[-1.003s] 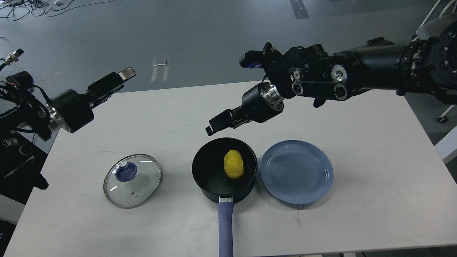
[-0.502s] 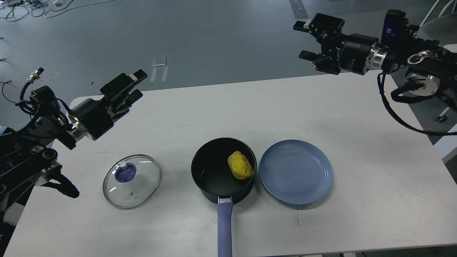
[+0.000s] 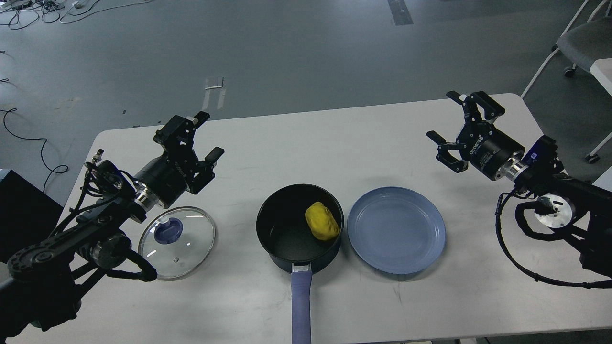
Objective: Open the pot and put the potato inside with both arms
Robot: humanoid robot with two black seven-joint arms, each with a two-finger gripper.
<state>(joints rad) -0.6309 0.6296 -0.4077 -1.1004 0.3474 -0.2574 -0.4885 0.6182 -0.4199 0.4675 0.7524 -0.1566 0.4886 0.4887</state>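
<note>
**Yellow potato in the open pot**

Yellow potato (image 3: 322, 226) lies inside the pot (image 3: 287, 239), right of centre. Glass lid (image 3: 176, 241) rests on the table (image 3: 334, 138) to its left, blue plate (image 3: 396, 230) just beside its right. Left gripper (image 3: 203, 138) and right gripper (image 3: 447, 119) both hover wide, holding nothing.

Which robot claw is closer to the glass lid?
Left. The left gripper hovers just above and behind the lid; the right gripper is far across, beyond the plate.
</note>
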